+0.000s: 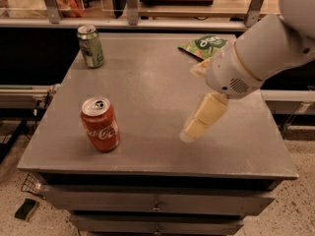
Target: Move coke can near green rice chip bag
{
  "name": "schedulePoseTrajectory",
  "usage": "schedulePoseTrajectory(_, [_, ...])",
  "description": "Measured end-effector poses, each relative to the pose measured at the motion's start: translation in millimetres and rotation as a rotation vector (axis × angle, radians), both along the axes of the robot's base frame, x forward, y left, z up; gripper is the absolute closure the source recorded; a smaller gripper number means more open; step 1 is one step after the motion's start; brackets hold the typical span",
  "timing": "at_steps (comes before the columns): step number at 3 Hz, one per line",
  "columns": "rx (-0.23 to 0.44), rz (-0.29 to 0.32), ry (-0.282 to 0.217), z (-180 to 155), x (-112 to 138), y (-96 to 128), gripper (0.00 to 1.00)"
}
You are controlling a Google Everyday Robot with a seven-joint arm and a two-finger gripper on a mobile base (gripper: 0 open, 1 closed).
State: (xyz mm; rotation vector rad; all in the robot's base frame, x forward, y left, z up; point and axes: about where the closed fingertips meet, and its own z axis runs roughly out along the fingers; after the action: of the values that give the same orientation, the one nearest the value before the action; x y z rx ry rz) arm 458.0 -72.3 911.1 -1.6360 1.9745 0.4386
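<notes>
Fingers (205, 113) seemingly spread; gripper (193, 102) above table (147, 73), arm (266, 50) overlapping green rice chip bag (204, 45).

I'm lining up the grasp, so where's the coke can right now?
In the camera view, the coke can stands upright near the table's front-left corner; the gripper hovers to its right, apart.

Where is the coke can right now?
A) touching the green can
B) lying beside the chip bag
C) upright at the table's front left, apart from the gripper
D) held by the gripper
C: the coke can stands upright at the front left of the table, while the gripper hangs over mid-table to its right, not touching it.
</notes>
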Motion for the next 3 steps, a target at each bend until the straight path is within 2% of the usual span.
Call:
schedulePoseTrajectory(1, [0.254,0.025,0.040,-2,11,43,0.00])
schedulePoseTrajectory(2, [0.396,0.062,0.046,-3,10,70,0.00])
schedulePoseTrajectory(3, [0.512,0.109,0.038,-4,-2,96,0.00])
